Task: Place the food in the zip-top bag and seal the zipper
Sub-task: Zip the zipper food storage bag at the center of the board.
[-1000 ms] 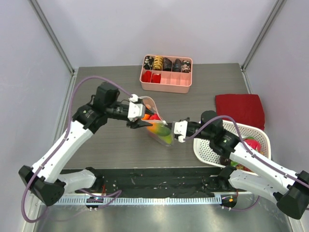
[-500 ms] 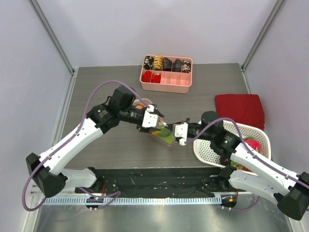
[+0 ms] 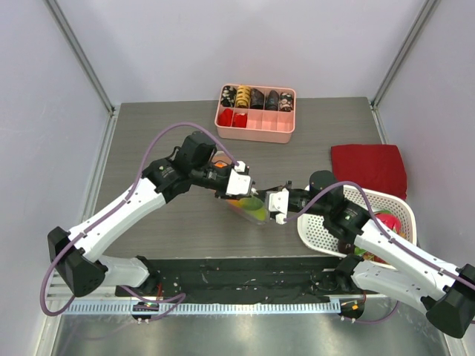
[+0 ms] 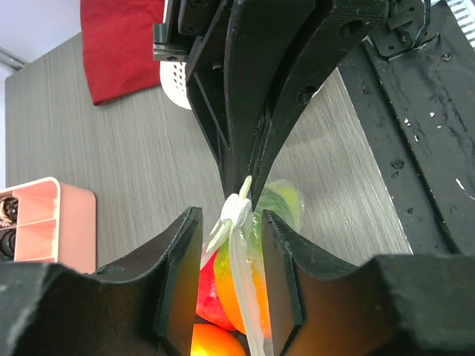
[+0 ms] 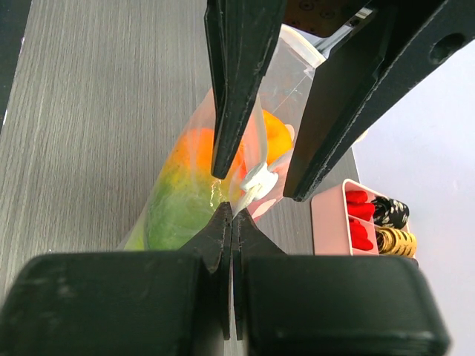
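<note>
The zip-top bag [image 3: 246,203] stands on its edge at mid-table between my grippers, with food inside. The left wrist view shows a green pear [image 4: 288,200], a red apple [image 4: 202,293] and orange fruits [image 4: 239,293] in it. The zipper [image 4: 245,297] runs up between my left fingers to a white slider [image 4: 237,211]. My left gripper [image 3: 242,185] [image 4: 231,222] is open and straddles that top edge without pinching it. My right gripper [image 3: 277,205] [image 5: 231,213] is shut on the bag's end just beyond the slider [image 5: 260,182]. Its tips almost touch the left gripper's.
A white perforated basket [image 3: 323,227] with more fruit [image 3: 387,222] sits under my right arm. A red cloth [image 3: 369,167] lies behind it. The pink compartment tray [image 3: 256,130] stands at the back centre. A black mat [image 3: 245,276] lines the near edge.
My left gripper has moved right along the bag's top edge, from its left end to just short of the right gripper. The bag's mouth has narrowed. The right gripper has held still.
</note>
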Robot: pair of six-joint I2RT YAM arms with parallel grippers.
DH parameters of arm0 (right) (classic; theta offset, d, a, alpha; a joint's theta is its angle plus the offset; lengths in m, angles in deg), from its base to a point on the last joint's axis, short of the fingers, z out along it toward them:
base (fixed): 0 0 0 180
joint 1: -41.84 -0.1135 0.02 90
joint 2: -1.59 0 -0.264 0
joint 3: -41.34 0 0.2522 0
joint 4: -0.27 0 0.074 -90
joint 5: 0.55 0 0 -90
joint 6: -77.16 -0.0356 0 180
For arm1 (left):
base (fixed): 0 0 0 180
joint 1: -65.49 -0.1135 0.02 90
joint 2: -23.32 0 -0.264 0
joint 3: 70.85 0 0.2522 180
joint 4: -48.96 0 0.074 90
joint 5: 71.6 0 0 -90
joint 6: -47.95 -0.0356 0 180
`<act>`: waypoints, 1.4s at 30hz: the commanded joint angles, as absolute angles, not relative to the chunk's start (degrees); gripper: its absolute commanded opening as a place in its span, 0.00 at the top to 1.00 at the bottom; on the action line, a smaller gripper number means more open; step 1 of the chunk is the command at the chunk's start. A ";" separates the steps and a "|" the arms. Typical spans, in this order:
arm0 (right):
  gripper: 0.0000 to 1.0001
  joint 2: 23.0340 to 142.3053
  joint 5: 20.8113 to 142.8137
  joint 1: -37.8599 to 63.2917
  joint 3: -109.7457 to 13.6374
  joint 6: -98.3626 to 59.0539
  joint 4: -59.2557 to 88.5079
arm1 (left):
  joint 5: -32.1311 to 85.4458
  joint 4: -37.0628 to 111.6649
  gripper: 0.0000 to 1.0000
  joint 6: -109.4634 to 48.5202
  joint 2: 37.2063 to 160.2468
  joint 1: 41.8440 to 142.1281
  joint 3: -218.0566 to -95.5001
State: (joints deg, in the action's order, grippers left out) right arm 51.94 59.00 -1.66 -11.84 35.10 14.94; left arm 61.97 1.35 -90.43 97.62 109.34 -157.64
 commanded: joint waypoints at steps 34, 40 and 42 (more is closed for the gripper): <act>0.99 41.93 63.34 -1.84 -5.91 36.03 12.10 | 56.63 -1.97 0.95 -95.13 96.71 104.07 -156.86; 0.99 39.47 65.45 -1.58 -3.97 36.82 12.62 | 55.84 -4.17 0.95 -95.49 95.22 100.12 -155.80; 0.99 38.42 65.81 -1.31 -3.45 36.99 12.97 | 55.58 -5.05 0.95 -96.02 94.69 98.80 -155.71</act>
